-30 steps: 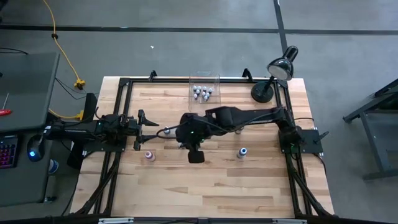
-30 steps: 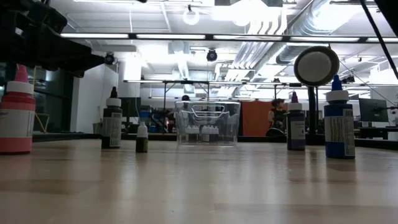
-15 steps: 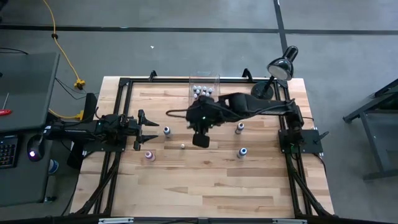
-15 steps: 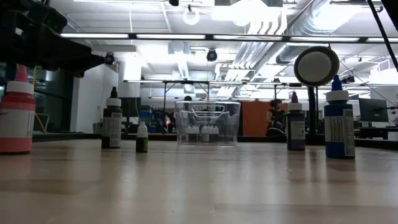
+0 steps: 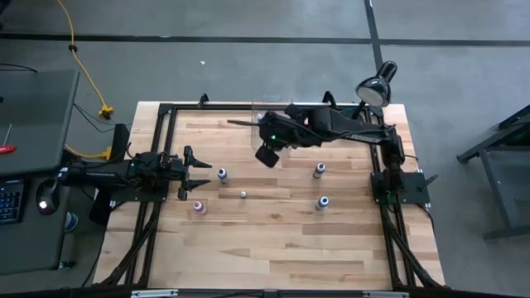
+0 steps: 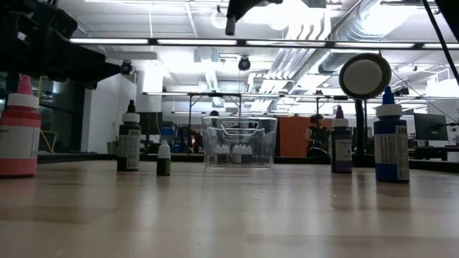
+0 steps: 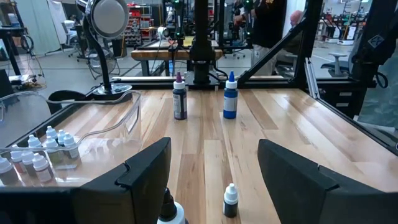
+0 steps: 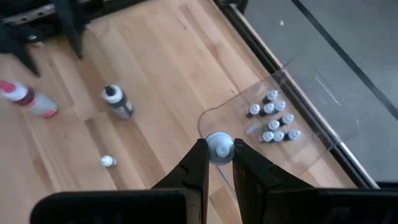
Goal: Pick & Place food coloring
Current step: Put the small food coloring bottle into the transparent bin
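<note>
Pinching a small white-capped food coloring bottle (image 8: 219, 148) between the closed fingers of the right tool (image 8: 217, 163), cap up, long axis hanging vertical above the counter (image 5: 281, 240). Hovering at the near rim of the clear bin (image 8: 323, 109), with the bin's floor and its cluster of bottles (image 8: 273, 121) lying just ahead and below. Needing, by the look of it, a short carry forward over the wall before lowering. Resting well off at the counter's left edge, left tool (image 5: 195, 172) spread open, farther from the bin.
</note>
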### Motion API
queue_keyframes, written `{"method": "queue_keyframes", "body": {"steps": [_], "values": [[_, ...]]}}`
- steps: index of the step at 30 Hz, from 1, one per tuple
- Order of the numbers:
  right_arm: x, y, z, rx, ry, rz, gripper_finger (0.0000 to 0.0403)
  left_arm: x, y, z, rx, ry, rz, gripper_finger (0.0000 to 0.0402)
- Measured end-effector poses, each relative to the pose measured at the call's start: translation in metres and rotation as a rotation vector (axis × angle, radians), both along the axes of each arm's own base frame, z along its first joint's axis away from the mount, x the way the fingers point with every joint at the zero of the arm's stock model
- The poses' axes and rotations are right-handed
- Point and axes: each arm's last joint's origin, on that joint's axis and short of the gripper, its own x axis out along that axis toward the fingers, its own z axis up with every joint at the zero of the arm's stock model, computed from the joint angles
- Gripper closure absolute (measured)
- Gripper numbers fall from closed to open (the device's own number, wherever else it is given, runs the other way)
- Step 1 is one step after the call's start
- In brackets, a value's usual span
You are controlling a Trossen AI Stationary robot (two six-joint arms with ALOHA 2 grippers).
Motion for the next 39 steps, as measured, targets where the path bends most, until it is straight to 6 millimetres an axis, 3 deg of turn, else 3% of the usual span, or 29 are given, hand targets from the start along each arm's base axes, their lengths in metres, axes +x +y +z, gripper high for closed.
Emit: {"method": "queue_keyframes", "body": {"steps": [17,34,39], "values": [[-0.010,-0.074,-0.024,0.142,0.131,-0.245,0.0361,0.000,0.000,0.000,0.000,0.000,0.000,0.0163],[0.008,-0.124,-0.070,0.209,0.227,-0.351,0.0361,0.000,0.000,0.000,0.000,0.000,0.000,0.0163],[0.013,-0.128,-0.081,0.223,0.243,-0.372,0.0361,0.000,0.000,0.000,0.000,0.000,0.000,0.0163]]}}
